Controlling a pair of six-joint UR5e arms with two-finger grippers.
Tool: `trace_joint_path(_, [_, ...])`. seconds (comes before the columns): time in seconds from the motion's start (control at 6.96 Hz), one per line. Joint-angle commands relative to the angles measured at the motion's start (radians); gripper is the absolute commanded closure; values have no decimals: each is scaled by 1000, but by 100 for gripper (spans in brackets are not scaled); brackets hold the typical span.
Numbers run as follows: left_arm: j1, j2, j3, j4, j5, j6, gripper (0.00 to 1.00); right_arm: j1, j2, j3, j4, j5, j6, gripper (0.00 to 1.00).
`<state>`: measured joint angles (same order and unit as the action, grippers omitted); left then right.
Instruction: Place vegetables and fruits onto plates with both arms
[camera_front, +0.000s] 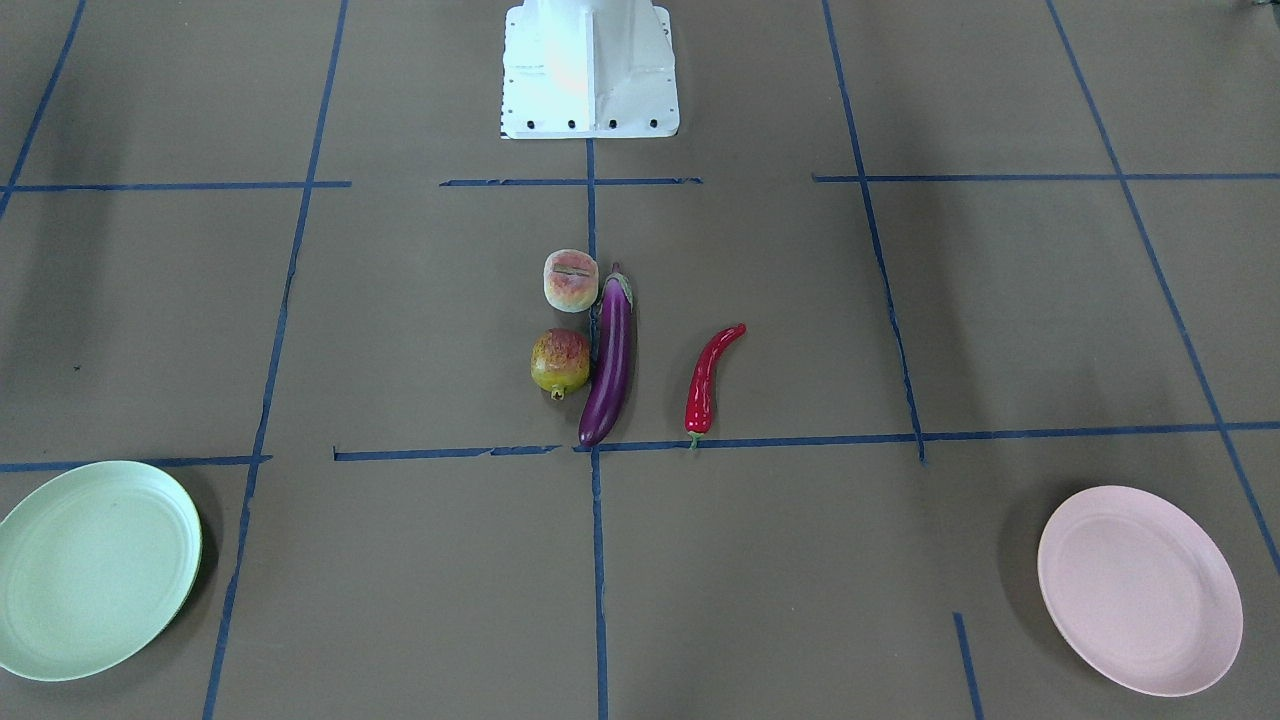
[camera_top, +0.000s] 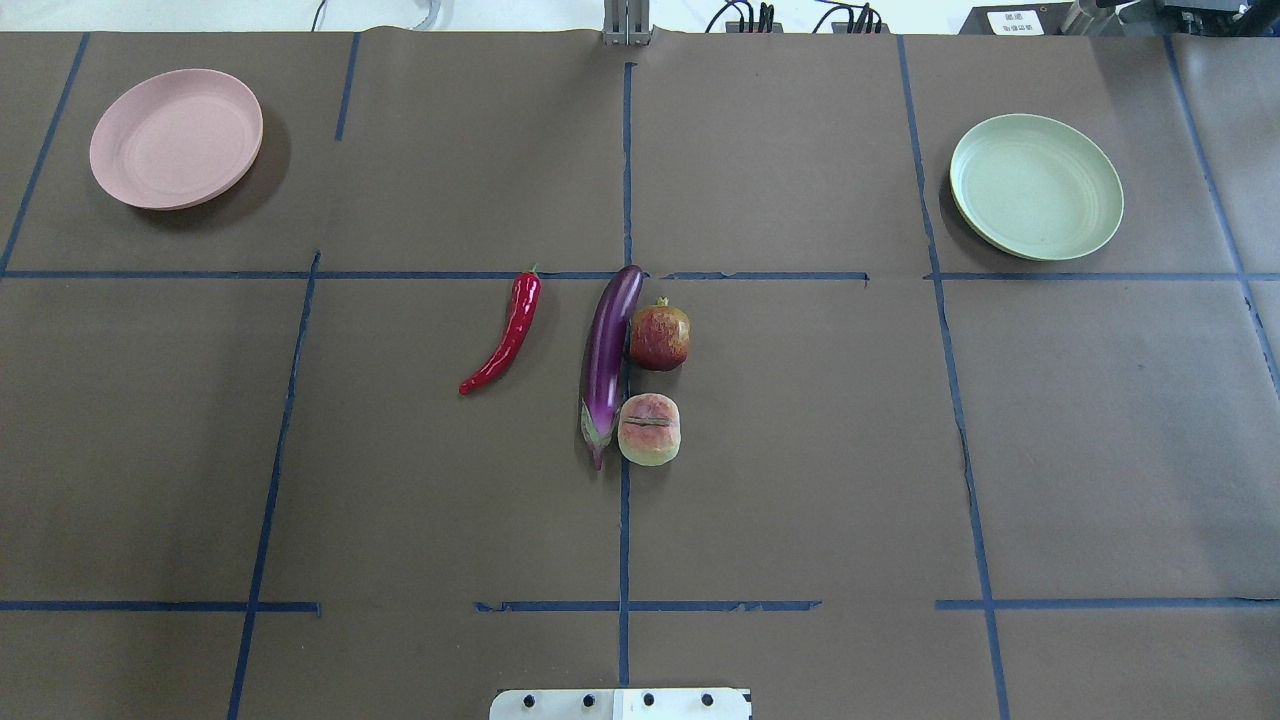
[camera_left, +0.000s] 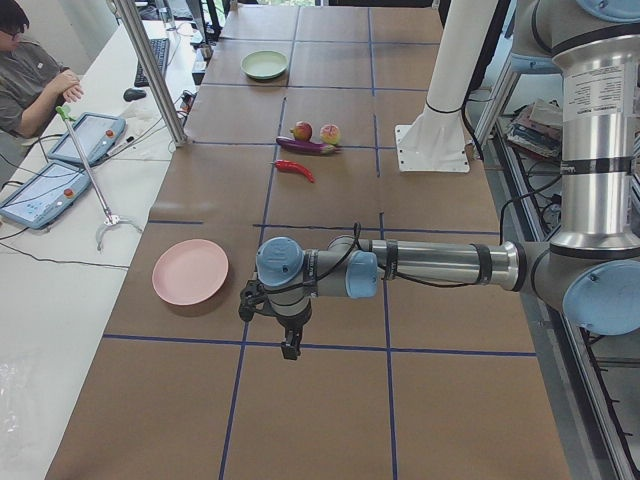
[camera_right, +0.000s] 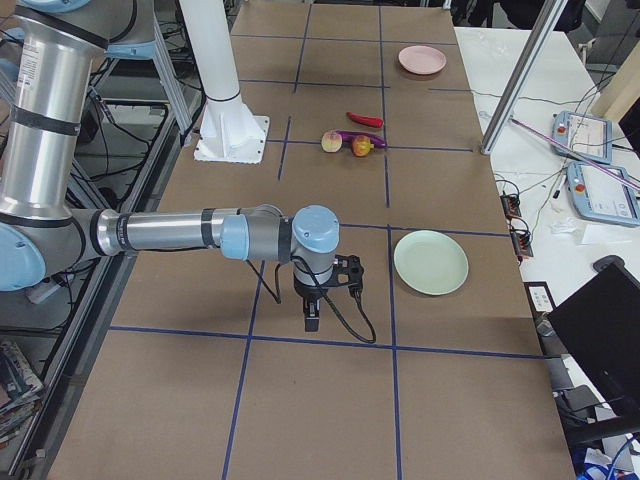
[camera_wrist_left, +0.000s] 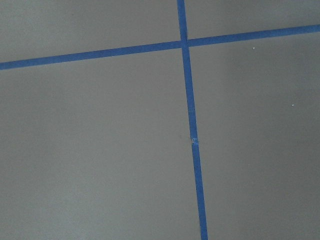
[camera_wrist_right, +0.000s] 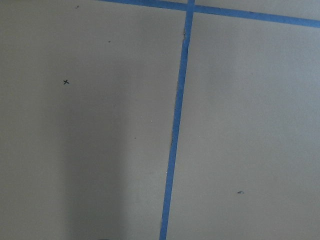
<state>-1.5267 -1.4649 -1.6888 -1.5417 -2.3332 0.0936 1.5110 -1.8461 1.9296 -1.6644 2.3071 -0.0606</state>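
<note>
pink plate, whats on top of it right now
Nothing lies on the pink plate; its whole inside shows bare. The table under it is covered by the plate itself, so that cannot be seen.

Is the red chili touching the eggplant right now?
No, in the overhead view the chili lies apart from the eggplant, with a clear gap between them.

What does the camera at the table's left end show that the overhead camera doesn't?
Only the left-end view shows the robot's left arm, its gripper hanging over the table near the pink plate, and a seated person. Only the overhead view shows the slit across the peach. Both show the pink plate, green plate, eggplant, chili and pomegranate.
</note>
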Motion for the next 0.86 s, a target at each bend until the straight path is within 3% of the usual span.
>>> trace_joint_path(0.0, [0, 0, -6, 2, 2, 0, 0, -2, 4, 0, 0, 0, 1, 0])
trace_joint_path(0.43, [2, -3, -14, -5, 2, 0, 0, -72, 112, 2, 15, 96, 5, 0])
trace_joint_path(0.72, [5, -3, -12, -8, 2, 0, 0, -157, 270, 23, 15, 98, 10, 0])
